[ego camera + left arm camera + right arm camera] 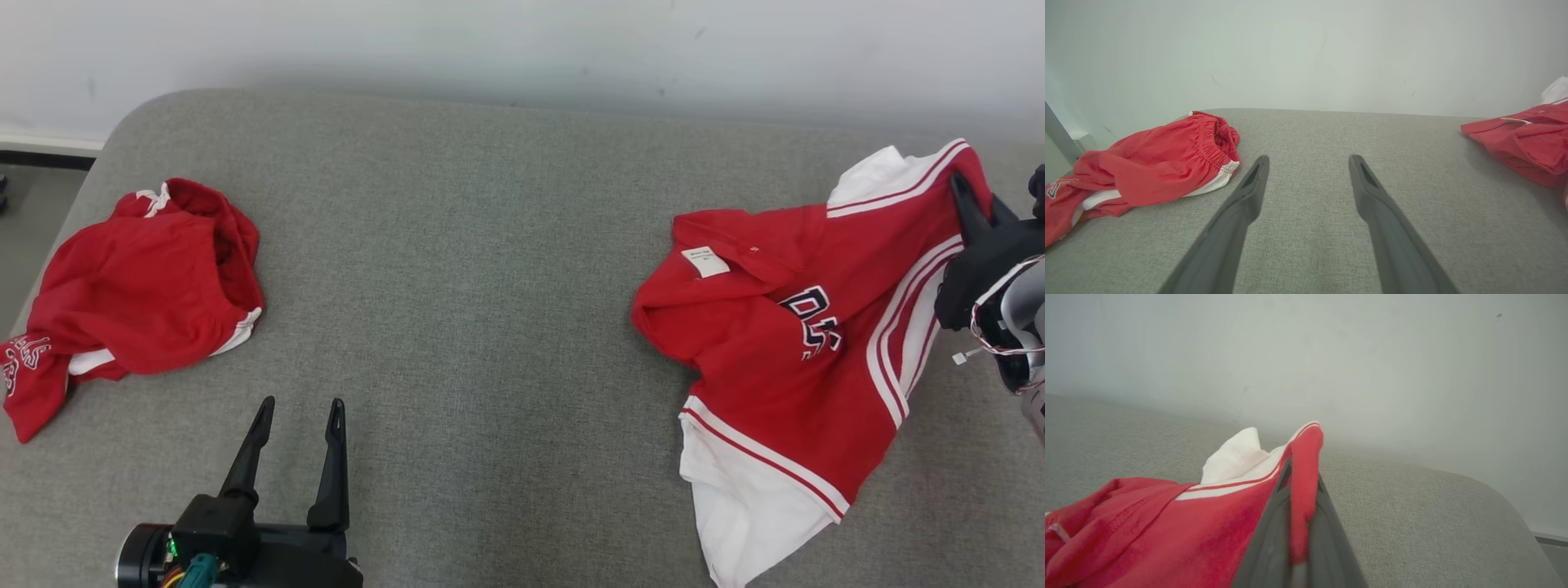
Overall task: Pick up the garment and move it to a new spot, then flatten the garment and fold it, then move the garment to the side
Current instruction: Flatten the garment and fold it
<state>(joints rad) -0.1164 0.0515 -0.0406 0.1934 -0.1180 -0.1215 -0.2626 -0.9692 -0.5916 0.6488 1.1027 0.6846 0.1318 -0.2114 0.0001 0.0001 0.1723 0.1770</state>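
Head view, garment: lies on the right of the grey cushion. Its long axis slants from the lifted far-right corner down to the white hem nearest the robot.
Head view, right gripper: pressed together on that far-right corner.
Head view, left gripper: spread over bare cushion, well apart from both cloths.
Head view, surroundings: second red garment bunched at the cushion's left edge.
Head view, writing: white tag and dark lettering, neither readable.
Left wrist view: spread fingers over the cushion, with the second red garment on the left and the garment at the right edge.
Right wrist view: fingers pinch a red, white-striped fold, pointing at the pale wall.
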